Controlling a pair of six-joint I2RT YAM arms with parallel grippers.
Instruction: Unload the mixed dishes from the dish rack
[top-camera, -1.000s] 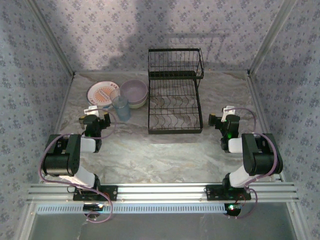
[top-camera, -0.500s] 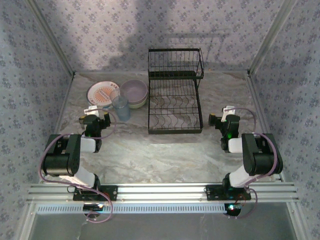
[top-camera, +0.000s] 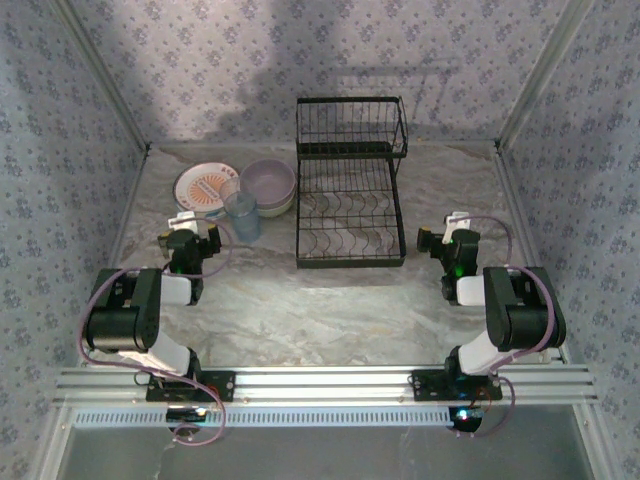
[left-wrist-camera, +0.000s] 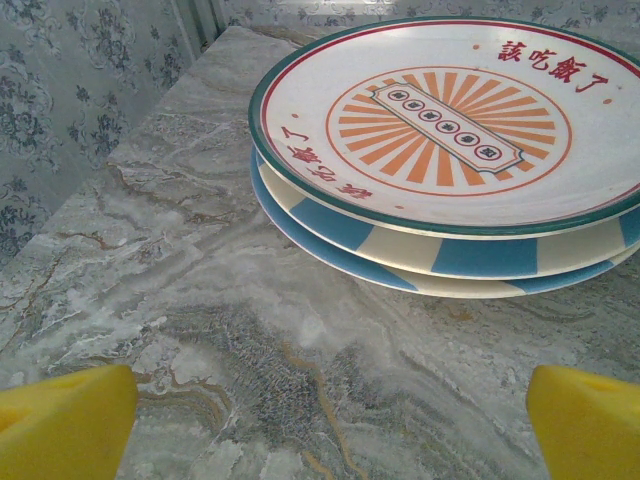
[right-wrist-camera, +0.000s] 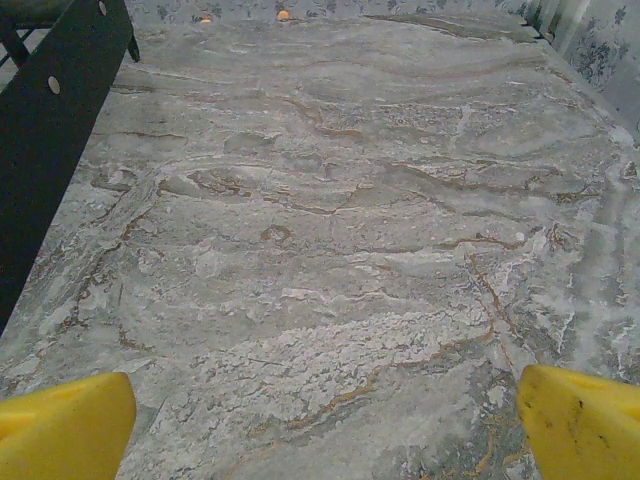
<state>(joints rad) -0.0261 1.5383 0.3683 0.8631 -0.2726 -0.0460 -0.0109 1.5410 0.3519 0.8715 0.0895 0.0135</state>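
Note:
The black wire dish rack (top-camera: 350, 190) stands at the back centre of the table with bare slots; its black frame (right-wrist-camera: 45, 130) shows at the left of the right wrist view. Left of it lies a stack of plates (top-camera: 205, 188), the cream one with the orange centre (left-wrist-camera: 450, 120) on top of blue-and-white striped ones (left-wrist-camera: 470, 262). A lavender bowl (top-camera: 267, 185) sits nested on a pale bowl, and a translucent blue cup (top-camera: 242, 215) stands in front. My left gripper (left-wrist-camera: 330, 425) is open, low over the table just before the plates. My right gripper (right-wrist-camera: 325, 420) is open over bare marble right of the rack.
Patterned walls close in the table on three sides. The marble tabletop (top-camera: 330, 300) runs between the two arms, with an aluminium rail (top-camera: 320, 385) along the near edge.

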